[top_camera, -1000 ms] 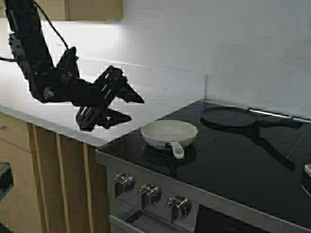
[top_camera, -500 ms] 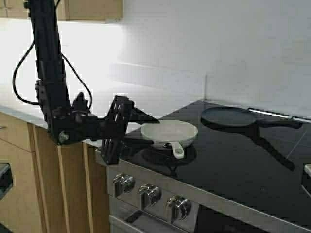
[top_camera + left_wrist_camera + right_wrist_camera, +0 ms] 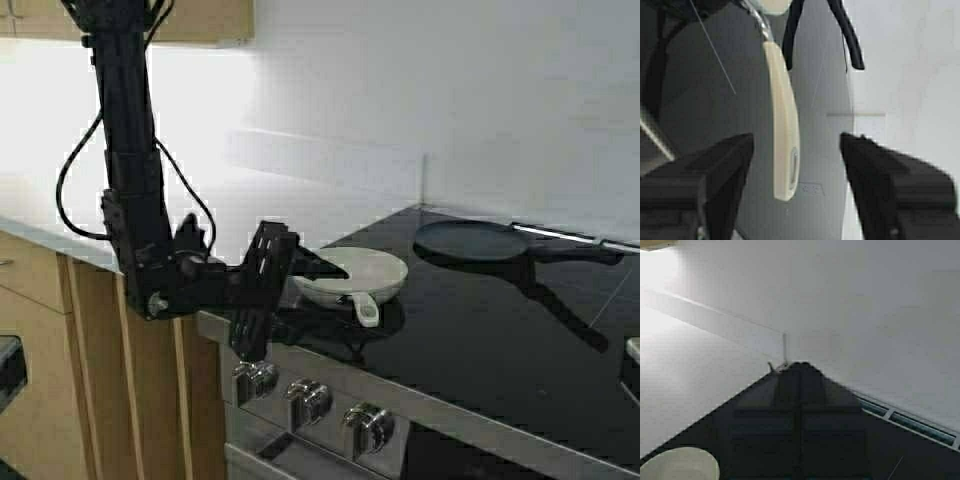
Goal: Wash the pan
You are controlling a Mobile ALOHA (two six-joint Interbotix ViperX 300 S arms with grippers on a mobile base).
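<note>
The pan (image 3: 352, 274) sits on the near-left part of the black stovetop (image 3: 480, 330), its short white handle (image 3: 364, 308) pointing toward the near edge. The left gripper (image 3: 320, 285) reaches in low from the left, just beside the pan, and it is spread wide — in the left wrist view its two dark fingers (image 3: 715, 170) stand apart on either side of the handle's holed end, grasping nothing. A flat black pan (image 3: 470, 240) with a long handle lies farther right, well apart. The right gripper (image 3: 800, 460) shows only in its own wrist view, fingers pressed together, held above the stovetop.
</note>
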